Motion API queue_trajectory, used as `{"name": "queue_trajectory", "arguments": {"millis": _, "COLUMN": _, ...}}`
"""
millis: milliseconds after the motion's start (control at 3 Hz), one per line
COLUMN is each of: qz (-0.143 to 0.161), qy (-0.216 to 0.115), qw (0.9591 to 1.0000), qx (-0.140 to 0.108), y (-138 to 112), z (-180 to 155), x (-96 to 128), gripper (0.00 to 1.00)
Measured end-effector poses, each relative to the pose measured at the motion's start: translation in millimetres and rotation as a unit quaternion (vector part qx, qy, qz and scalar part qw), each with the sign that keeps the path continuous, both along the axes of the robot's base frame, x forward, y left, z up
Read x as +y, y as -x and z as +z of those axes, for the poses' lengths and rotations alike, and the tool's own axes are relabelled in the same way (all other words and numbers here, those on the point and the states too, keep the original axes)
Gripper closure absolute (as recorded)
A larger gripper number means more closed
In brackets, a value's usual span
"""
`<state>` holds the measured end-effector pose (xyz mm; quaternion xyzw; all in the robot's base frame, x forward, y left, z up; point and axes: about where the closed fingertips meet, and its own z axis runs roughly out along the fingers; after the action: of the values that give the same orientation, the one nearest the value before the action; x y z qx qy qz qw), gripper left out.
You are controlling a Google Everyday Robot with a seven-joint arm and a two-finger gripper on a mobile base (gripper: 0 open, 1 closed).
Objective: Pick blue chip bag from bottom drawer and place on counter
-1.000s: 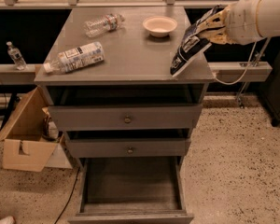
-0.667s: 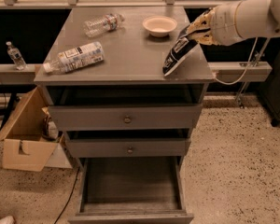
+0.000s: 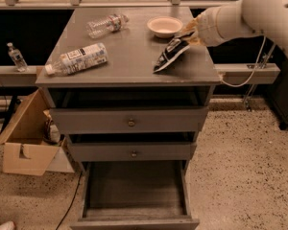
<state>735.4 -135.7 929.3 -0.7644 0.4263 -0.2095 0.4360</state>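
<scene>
Gripper [image 3: 189, 35] over tabletop's [image 3: 129, 66] right side, fingers pinched on top end of chip bag [image 3: 169, 55]. Bag's long axis slants, low end pointing front-left, on tabletop. Bottom drawer [image 3: 134, 214] open.

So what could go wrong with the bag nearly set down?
The gripper holds the blue chip bag tilted near the front right of the counter; released, it might slide off. The bowl sits close behind and could get nudged. The bottom drawer stands open; the base might bump it.
</scene>
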Motion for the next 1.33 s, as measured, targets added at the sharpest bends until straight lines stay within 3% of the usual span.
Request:
{"name": "queue_trajectory", "arguments": {"millis": 667, "qz": 0.001, "qy": 0.01, "qw": 0.9998, "qx": 0.019, "y": -23.9, "z": -14.1, "x": 14.8, "gripper": 0.36}}
{"name": "queue_trajectory", "arguments": {"millis": 1000, "qz": 0.016, "qy": 0.038, "qw": 0.9988, "qx": 0.026, "y": -24.9, "z": -12.8, "x": 12.8, "gripper": 0.07}}
{"name": "queue_trajectory", "arguments": {"millis": 1333, "qz": 0.025, "qy": 0.062, "qw": 0.9973, "qx": 0.031, "y": -22.3, "z": -7.8, "x": 2.5, "gripper": 0.0}}
